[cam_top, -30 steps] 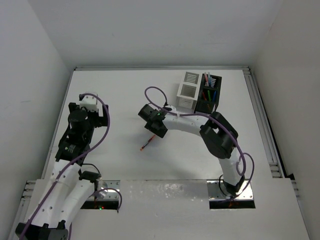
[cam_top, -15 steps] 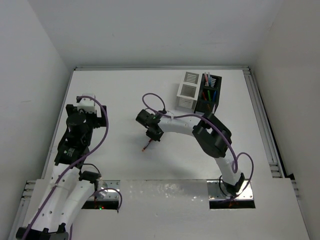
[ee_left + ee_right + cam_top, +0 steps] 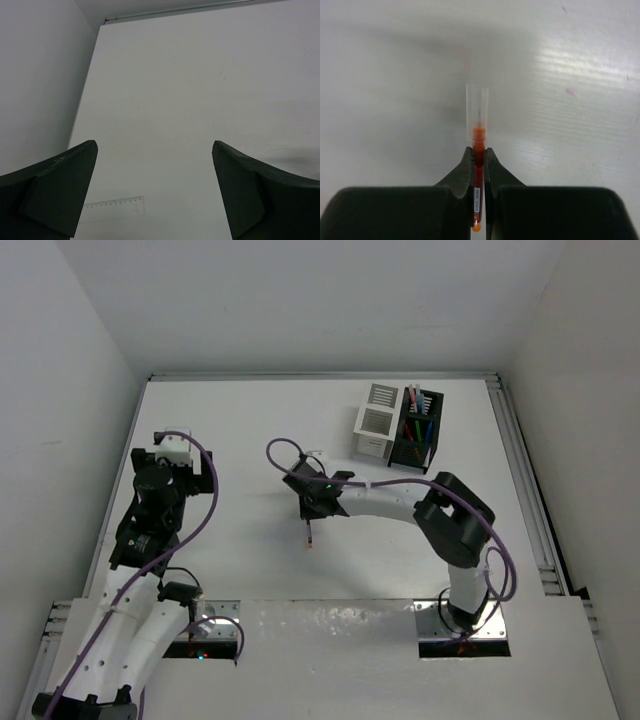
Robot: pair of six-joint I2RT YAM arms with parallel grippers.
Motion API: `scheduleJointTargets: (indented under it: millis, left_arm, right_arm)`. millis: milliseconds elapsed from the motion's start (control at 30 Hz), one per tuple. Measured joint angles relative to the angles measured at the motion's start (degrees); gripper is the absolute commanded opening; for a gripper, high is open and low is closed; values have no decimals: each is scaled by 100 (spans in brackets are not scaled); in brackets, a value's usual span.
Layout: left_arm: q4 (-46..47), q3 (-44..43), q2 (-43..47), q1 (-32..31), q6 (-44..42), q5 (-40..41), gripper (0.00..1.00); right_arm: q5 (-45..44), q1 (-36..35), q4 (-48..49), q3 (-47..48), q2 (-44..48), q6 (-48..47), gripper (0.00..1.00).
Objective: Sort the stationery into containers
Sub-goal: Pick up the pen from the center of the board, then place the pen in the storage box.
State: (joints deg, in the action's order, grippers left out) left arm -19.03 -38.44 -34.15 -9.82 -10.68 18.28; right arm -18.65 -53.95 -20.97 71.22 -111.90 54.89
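The right gripper (image 3: pixel 478 154) is clenched on an orange-red pen (image 3: pixel 478 137), fingers pinching the barrel while its clear-capped end pokes out ahead over the white table (image 3: pixel 240 420); seen from above, the pen is near the table's middle. The left gripper (image 3: pixel 154 147) is spread wide and holds nothing, with a clear ruler (image 3: pixel 114 207) lying below it. The white box (image 3: pixel 376 420) and black box (image 3: pixel 412 453) stand side by side at the far right, with pens (image 3: pixel 418 428) in the black one, well apart from the left arm
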Motion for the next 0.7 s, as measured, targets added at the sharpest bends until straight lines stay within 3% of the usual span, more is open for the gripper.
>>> scheduleJointTargets:
  millis: [167,300,500,700]
  left_arm:
    - [-4,-2,-118,17,22,-68,97]
    - [-20,-4,-210,31,26,-214,97]
    - [-157,-87,-378,94,17,-385,97]
    - [-221,-98,-503,96,-20,-487,97]
  right_arm:
    - [372,26,610,-20,1152,-1707,0]
    - [518,457,1161,297,1971,-3047,0]
    - [26,1985,2581,511,2245,-5051,0]
    - [-238,3659,3477,640,1572,-5908,0]
